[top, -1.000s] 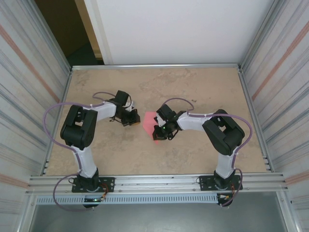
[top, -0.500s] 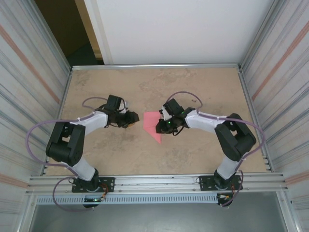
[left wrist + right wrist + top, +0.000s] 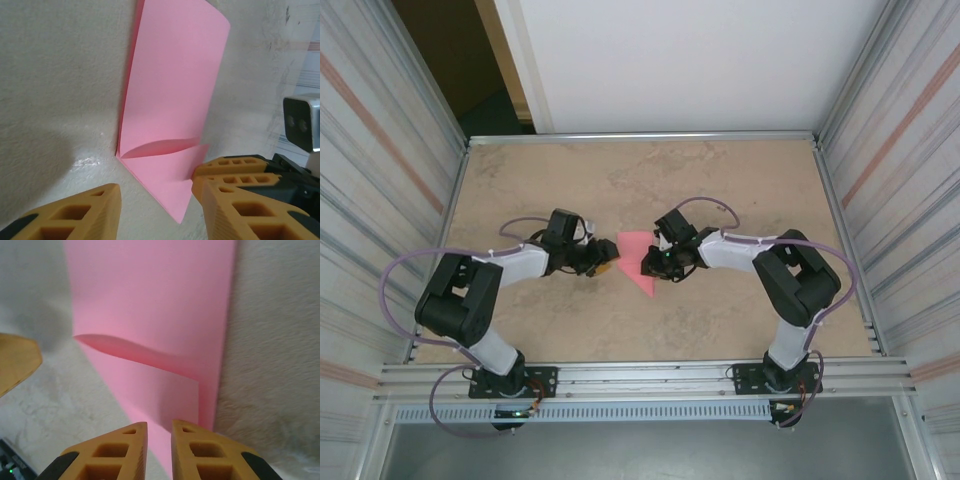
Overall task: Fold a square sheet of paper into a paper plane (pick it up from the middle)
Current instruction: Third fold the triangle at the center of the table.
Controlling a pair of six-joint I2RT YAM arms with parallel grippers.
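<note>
Centrally on the beige surface (image 3: 720,190), between the two arms, lies the pink sheet of paper (image 3: 636,256). It is partly folded: from above it reads as a broad piece at the far end that narrows to a sharp point aimed at the near edge.

The left fingers (image 3: 606,265) sit low, just beside the sheet's left edge. From the left wrist, the two orange left fingers (image 3: 75,215) stand well apart and hold nothing. The pointed corner of the sheet (image 3: 170,125) reaches into the gap between them, and the right-hand finger sits right at the paper's edge. A flap crosses the sheet just ahead of the fingers, its curved edge lifted slightly off the layer below. Beyond the flap, the folded paper runs away as a long flat strip. The white camera housing (image 3: 302,122) on the right arm's wrist shows at the side of this view.

The right fingers (image 3: 649,267) meet the sheet from the opposite side. From the right wrist, the right fingers (image 3: 110,455) are separated by only a narrow slit, with pink paper (image 3: 165,315) visible through it. Whether they touch the sheet cannot be told. The same lifted flap curves across the paper ahead of them.
</note>
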